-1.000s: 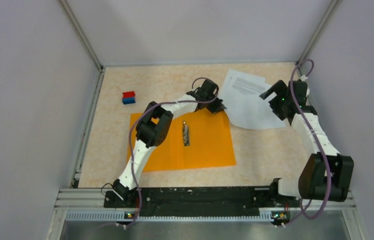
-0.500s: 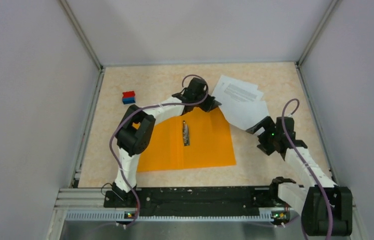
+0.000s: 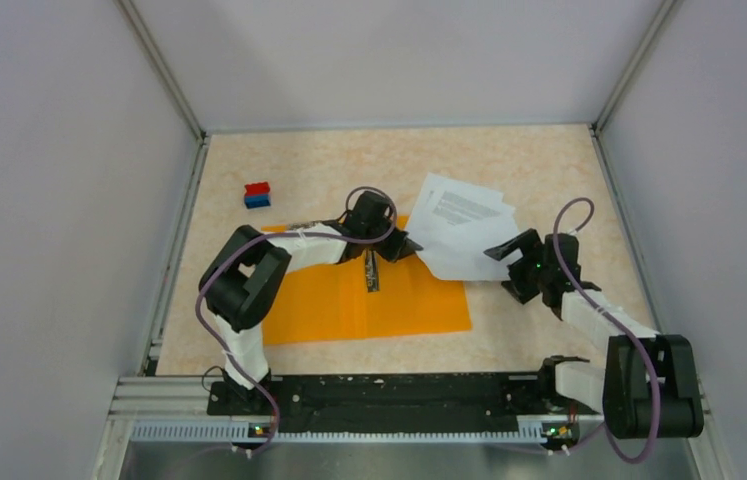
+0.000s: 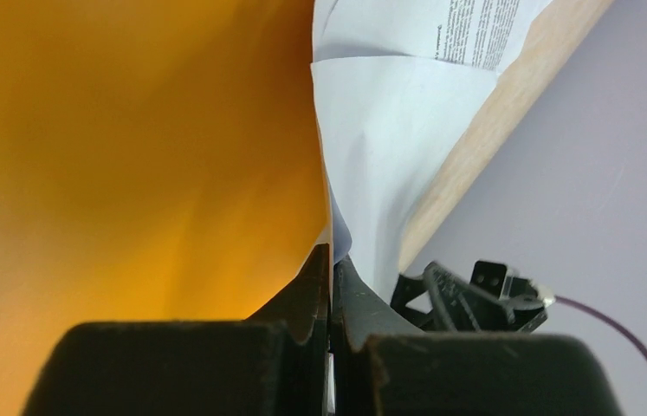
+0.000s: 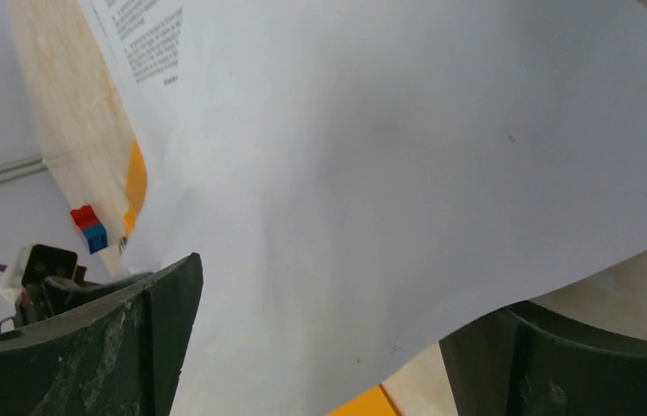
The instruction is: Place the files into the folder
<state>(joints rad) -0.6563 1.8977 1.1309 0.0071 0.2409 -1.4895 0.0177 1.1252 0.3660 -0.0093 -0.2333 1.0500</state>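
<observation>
Pinching a corner of the files (image 4: pixel 389 156) with the left claw (image 4: pixel 330 264): black fingers (image 4: pixel 307 290) pressed flat together, white paper caught in the seam and rising from it in a curved fold. Just left of that grip, the bright orange of the folder (image 4: pixel 129 156), filling most of the left wrist view. Seen from above, poised over the folder's far right part, close beside the metal clip (image 3: pixel 372 268) on the centre fold.

Spread wide at the right claw (image 5: pixel 328 321), with a white sheet spanning the gap between the two dark fingers (image 5: pixel 129 347) and squeezed by neither; cannot tell whether resting on them. Seen from above, set low at the near right edge of the papers, open side toward them.

Between the two claws, the files (image 3: pixel 459 225): a loose fan of white sheets, the uppermost blank, one beneath it printed with lines of small black text, mostly on the pale speckled surface (image 3: pixel 529 160) to the right of the folder, with the near left corner overlapping the folder's far right corner.

Lying open and flat left of centre, the folder (image 3: pixel 409 300), partly under the left arm.

Well apart at the far left, a small red-and-blue block (image 3: pixel 257 195), alone.
</observation>
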